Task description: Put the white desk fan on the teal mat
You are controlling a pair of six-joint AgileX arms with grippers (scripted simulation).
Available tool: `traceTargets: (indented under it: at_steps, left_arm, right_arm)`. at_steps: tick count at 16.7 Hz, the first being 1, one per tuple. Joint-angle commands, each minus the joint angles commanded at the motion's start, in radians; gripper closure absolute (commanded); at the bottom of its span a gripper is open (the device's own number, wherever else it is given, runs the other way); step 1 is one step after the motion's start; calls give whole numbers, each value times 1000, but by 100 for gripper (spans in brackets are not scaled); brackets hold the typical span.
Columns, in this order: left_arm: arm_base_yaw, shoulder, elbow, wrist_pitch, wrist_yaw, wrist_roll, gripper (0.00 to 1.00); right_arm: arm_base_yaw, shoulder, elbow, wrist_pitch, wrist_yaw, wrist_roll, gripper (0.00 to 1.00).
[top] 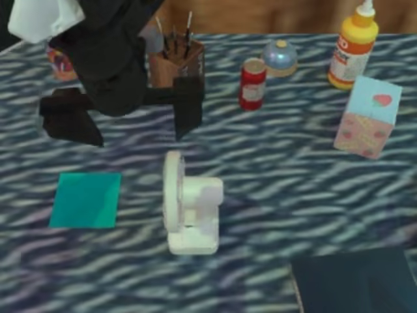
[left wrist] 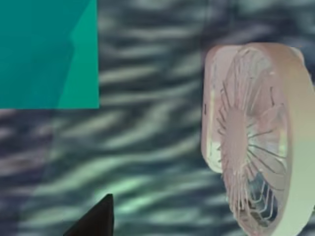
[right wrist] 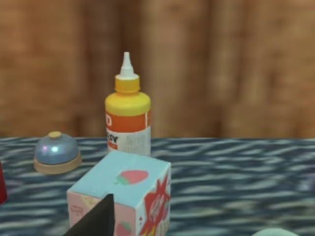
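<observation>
White desk fan (top: 190, 210): smooth cream plastic, thin round disc head with wire-spoke grille, blocky body, rounded rectangular base. It sits mid-table on the wavy blue-grey patterned tablecloth (top: 293, 176), off the mat. Teal mat (top: 86, 199): flat, plain, square sheet, to the fan's left, well apart. Left gripper (top: 124, 114): dark angular fingers spread wide, holding nothing, above the table behind mat and fan. Right gripper: only one dark fingertip shows; cannot tell its state.
</observation>
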Motion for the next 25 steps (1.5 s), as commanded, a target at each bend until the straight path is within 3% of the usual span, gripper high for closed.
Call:
traceTargets:
  at_steps: [5,10,23,25]
  left_arm:
    - [-65,208,186,-147,0,-66,0]
    - [-69,222,199,-158,0,-71,0]
    - [-67,231,14,36,0,-69,0]
    - [-67,231,14,36,0,-69,15]
  right_arm:
    - [0,0,0,0,0,0,0]
    - [0,0,0,0,0,0,0]
    - [0,0,0,0,0,0,0]
    - [0,0,0,0,0,0,0]
